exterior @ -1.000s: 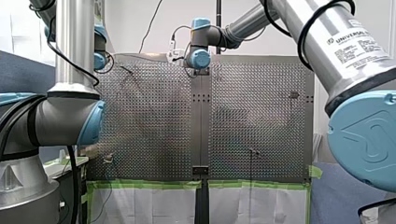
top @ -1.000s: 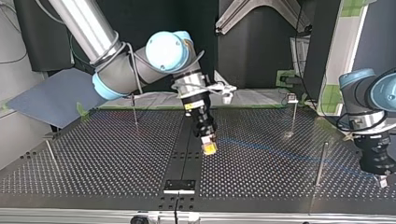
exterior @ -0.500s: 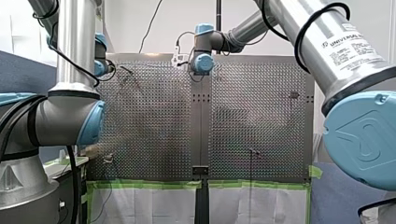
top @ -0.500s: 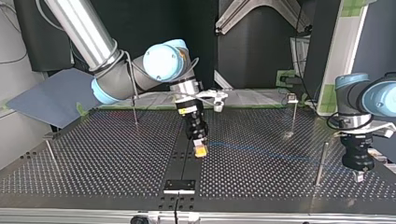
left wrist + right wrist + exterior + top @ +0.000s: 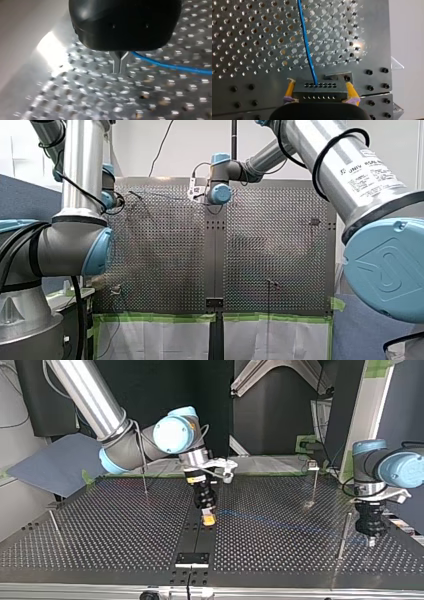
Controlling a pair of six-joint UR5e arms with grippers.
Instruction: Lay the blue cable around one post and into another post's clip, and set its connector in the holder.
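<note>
Blue cable (image 5: 307,42) plugs into a dark, many-holed connector (image 5: 320,91).

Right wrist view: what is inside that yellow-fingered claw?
My right gripper holds a dark connector block with rows of small holes between its yellow pads; the blue cable runs from it across the perforated table. What lies under the block is covered.

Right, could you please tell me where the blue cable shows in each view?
Front view: I cannot make it out.
Top view: the blue cable runs faintly from my right pincer toward my left pincer.
Left wrist view: it passes right beside my left pincer.
Right wrist view: it runs ahead from the connector in my right pincer.
Shared landmark: the perforated table.
</note>
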